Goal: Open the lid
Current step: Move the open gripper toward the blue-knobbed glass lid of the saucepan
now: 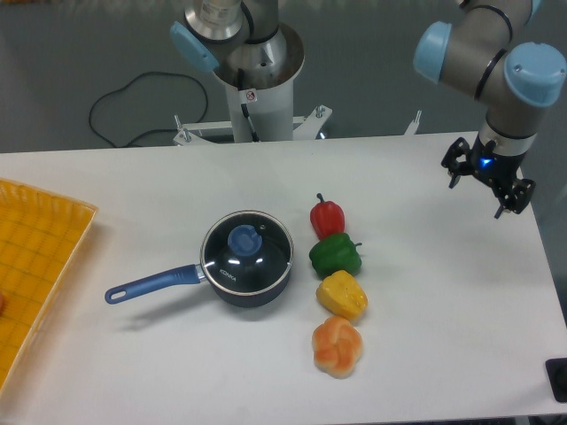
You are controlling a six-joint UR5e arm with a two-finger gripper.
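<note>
The lid [247, 251], a round clear glass disc with a metal rim and a blue knob [244, 239] in its centre, sits closed on the dark blue saucepan [239, 288], whose long blue handle [152, 283] points left. My gripper [487, 181] hangs at the far right of the table, well away from the lid to its right and farther back. Its fingers are spread apart and hold nothing.
Three peppers and a bread roll lie in a row right of the pan: red [327, 217], green [335, 255], yellow [342, 295], then the roll. A yellow tray [35, 257] sits at the left edge. The arm's base [257, 80] stands behind the table. A dark object [558, 379] is at the right edge.
</note>
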